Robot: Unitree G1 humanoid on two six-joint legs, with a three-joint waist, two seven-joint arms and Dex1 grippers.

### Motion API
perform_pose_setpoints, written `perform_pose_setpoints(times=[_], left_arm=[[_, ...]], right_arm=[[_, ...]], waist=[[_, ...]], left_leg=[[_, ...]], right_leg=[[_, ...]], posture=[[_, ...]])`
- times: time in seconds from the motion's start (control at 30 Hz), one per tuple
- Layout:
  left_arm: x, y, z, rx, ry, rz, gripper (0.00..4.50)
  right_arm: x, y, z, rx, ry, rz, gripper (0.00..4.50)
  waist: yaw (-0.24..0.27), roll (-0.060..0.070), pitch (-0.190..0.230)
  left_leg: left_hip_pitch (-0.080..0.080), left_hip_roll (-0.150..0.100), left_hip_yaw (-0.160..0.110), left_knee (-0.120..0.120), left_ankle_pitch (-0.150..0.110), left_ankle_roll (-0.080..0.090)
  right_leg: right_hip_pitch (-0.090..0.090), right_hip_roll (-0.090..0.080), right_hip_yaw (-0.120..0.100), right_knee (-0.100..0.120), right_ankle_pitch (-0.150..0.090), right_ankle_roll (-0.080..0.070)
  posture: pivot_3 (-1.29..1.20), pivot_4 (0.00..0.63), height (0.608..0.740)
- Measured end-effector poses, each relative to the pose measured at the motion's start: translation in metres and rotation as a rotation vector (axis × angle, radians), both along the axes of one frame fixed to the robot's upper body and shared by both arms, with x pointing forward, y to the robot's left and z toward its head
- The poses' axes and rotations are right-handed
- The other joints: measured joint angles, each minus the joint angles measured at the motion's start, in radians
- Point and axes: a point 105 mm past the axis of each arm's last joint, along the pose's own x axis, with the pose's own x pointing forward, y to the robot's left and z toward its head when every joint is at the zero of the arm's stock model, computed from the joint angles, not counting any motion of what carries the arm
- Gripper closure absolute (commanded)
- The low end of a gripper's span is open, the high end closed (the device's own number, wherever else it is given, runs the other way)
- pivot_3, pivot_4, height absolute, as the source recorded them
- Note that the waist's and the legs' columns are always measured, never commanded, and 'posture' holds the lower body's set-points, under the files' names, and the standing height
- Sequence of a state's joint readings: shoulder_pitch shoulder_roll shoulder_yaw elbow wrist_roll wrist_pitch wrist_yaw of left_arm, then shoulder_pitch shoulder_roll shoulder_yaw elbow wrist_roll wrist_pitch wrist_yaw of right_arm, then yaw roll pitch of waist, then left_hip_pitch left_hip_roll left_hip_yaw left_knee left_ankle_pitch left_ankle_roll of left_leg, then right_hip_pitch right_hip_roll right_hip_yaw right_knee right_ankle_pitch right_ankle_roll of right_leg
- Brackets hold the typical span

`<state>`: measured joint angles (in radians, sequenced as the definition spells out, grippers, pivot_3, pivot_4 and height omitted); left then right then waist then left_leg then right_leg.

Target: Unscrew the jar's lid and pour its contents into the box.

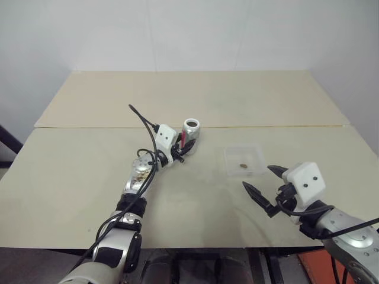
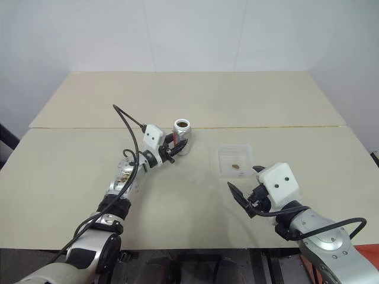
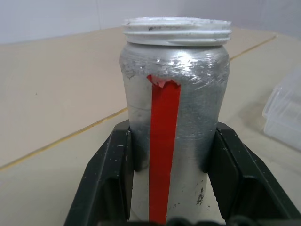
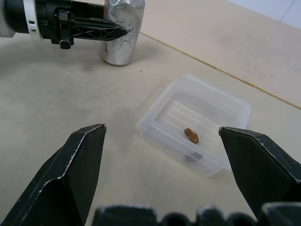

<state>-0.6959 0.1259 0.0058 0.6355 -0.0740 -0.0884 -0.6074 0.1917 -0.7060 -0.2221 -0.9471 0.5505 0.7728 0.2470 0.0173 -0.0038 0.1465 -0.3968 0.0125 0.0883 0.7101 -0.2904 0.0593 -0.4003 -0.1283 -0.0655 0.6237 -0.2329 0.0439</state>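
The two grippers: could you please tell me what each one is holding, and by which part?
The left gripper clamps the silvery-grey cylindrical jar by its lower side wall. The right gripper stands open, holding nothing.

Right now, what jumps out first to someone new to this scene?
The left end effector is shut on an upright, lidless silver jar with a red stripe, mid-table. To its right, a clear box holds a small brown lump. The right end effector hangs open just in front of the box.
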Motion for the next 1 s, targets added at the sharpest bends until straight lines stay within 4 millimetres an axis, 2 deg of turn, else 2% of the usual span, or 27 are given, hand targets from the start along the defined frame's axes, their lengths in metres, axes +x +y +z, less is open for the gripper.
perform_pose_setpoints(times=[0.03,0.3,0.47,0.7,0.9,1.0], left_arm=[[0.000,0.000,0.000,-0.004,0.002,0.003,2.63],[0.001,0.001,-0.007,-0.054,0.061,0.014,0.07],[-0.002,0.003,-0.011,-0.048,0.066,0.011,0.03],[-0.017,0.014,-0.015,-0.039,0.064,0.021,0.03],[-0.048,0.033,-0.021,0.019,0.078,0.040,0.03],[-0.064,0.043,-0.014,0.043,0.082,0.048,0.03]], right_arm=[[0.000,0.000,0.000,-0.001,0.001,0.000,0.03],[-0.001,-0.002,-0.003,-0.011,0.008,-0.011,0.00],[0.000,-0.002,-0.003,-0.009,0.005,-0.014,0.00],[0.002,-0.003,-0.003,-0.009,0.004,-0.018,0.00],[0.004,0.002,-0.001,0.013,0.002,0.023,0.00],[0.004,0.005,0.003,0.006,0.001,0.069,0.00]], waist=[[0.000,0.000,0.000],[-0.003,0.000,0.000],[-0.005,0.000,0.000],[-0.005,0.000,0.000],[-0.008,0.000,0.000],[-0.006,0.001,0.000]], left_leg=[[0.000,0.000,0.000,0.000,0.000,0.000],[0.001,0.000,0.000,0.000,0.000,0.000],[0.001,0.000,0.000,0.000,0.000,0.000],[0.001,0.001,0.000,0.000,0.000,0.000],[0.001,0.003,0.000,-0.001,0.000,0.000],[0.001,0.003,0.000,0.000,0.000,0.000]], right_leg=[[0.000,0.000,0.000,0.000,0.000,0.000],[0.001,0.000,0.000,0.000,0.000,0.000],[0.001,0.000,0.000,0.000,0.000,0.000],[0.001,0.000,0.000,0.000,0.000,0.000],[0.000,0.000,0.001,0.000,0.000,-0.001],[0.001,0.000,0.001,0.000,-0.001,-0.001]], posture=[[0.00,0.150,0.740],[0.00,0.150,0.740],[0.00,0.150,0.740],[0.00,0.150,0.740],[0.00,0.150,0.740],[0.00,0.150,0.740]])
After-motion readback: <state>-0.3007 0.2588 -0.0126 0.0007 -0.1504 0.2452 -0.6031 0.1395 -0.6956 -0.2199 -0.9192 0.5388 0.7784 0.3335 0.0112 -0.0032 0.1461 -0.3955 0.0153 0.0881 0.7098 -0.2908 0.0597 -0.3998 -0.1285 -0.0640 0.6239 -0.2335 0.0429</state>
